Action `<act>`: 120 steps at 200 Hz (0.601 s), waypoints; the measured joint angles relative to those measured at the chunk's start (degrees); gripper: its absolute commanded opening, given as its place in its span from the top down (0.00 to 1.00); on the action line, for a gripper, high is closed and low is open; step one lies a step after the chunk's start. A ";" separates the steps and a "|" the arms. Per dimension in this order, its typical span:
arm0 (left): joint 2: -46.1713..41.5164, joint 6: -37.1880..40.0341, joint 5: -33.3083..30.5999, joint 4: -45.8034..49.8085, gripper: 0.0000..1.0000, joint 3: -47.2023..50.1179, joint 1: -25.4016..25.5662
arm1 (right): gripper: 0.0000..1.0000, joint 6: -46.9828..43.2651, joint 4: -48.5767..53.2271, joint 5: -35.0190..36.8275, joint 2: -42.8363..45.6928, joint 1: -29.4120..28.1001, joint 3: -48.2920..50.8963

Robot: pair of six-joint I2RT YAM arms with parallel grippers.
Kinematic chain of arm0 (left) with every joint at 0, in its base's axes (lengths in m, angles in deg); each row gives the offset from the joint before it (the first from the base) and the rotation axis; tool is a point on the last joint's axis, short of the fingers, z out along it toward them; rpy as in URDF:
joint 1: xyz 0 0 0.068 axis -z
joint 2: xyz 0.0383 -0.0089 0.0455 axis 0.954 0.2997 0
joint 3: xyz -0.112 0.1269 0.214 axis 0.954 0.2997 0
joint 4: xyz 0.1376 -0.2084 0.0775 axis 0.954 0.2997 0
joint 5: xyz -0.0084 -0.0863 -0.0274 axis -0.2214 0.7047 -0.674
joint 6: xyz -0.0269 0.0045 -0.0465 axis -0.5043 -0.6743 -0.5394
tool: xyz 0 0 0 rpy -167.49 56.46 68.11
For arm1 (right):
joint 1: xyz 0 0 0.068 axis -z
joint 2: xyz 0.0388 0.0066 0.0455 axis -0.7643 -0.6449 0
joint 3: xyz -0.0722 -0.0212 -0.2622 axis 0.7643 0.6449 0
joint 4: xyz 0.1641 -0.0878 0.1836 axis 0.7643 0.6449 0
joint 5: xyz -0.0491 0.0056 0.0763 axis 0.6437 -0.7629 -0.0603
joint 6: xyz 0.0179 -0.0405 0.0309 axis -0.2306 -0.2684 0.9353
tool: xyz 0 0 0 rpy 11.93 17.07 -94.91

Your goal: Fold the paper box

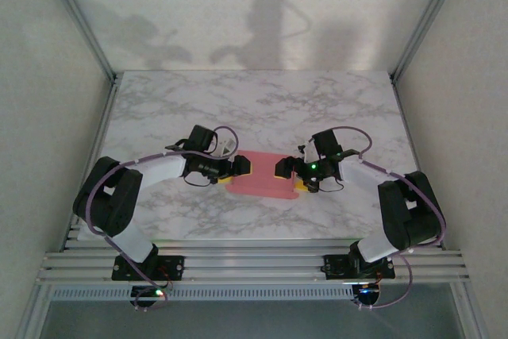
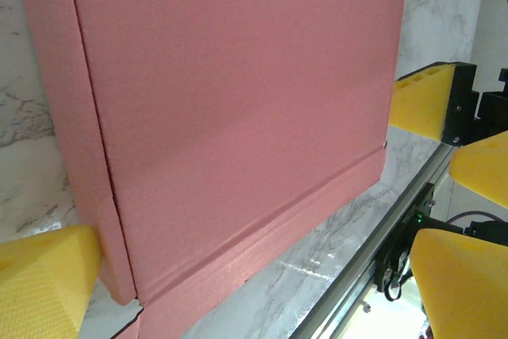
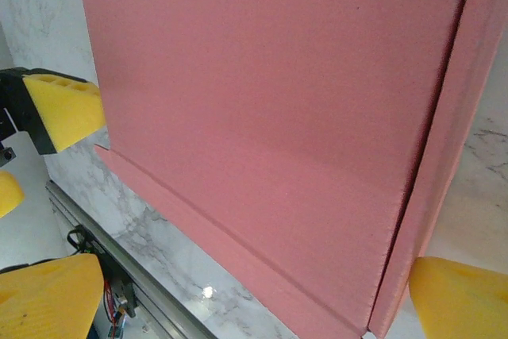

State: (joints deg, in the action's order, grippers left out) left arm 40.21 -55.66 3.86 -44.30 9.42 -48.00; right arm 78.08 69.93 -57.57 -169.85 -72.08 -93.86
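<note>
The paper box (image 1: 263,175) lies flat, pink face up, on the marble table (image 1: 262,105) between the two arms. Crease lines run along its near edge and its ends. My left gripper (image 1: 237,171) sits at its left end, open, nothing between its yellow pads (image 2: 44,287). My right gripper (image 1: 290,172) faces it at the sheet's right end, also open, nothing between its yellow pads (image 3: 460,299). In the left wrist view the paper box (image 2: 238,109) spreads ahead of my left gripper (image 2: 258,256). The right wrist view has the paper box (image 3: 278,109) ahead of my right gripper (image 3: 254,279).
An aluminium rail (image 1: 254,261) runs along the table's near edge, where both arm bases are bolted. Metal frame posts (image 1: 79,17) and white walls close in the left, right and back. Bare marble stretches behind the sheet.
</note>
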 measured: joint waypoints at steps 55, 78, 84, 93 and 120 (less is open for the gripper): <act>-1.27 -1.07 0.76 0.11 0.01 -1.55 -0.63 | 0.01 0.63 1.92 -0.13 3.65 0.44 -0.59; -3.21 -1.95 1.73 -0.20 0.01 -3.37 -1.44 | 0.01 0.57 3.69 -0.20 5.55 1.62 -2.75; -3.76 -2.19 1.90 -0.42 0.01 -4.00 -1.68 | 0.01 0.55 4.26 -0.22 5.84 2.01 -3.56; -4.46 -2.62 2.14 -1.09 0.01 -4.74 -1.97 | 0.01 0.48 4.92 -0.20 6.21 2.64 -4.85; -5.46 -3.91 3.02 -2.62 0.01 -7.17 -2.62 | 0.01 0.33 6.32 -0.20 6.47 4.63 -8.44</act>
State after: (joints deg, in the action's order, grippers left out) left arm 34.74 -59.57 6.88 -46.92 2.25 -50.63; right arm 78.41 76.24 -57.77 -163.38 -67.45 -102.30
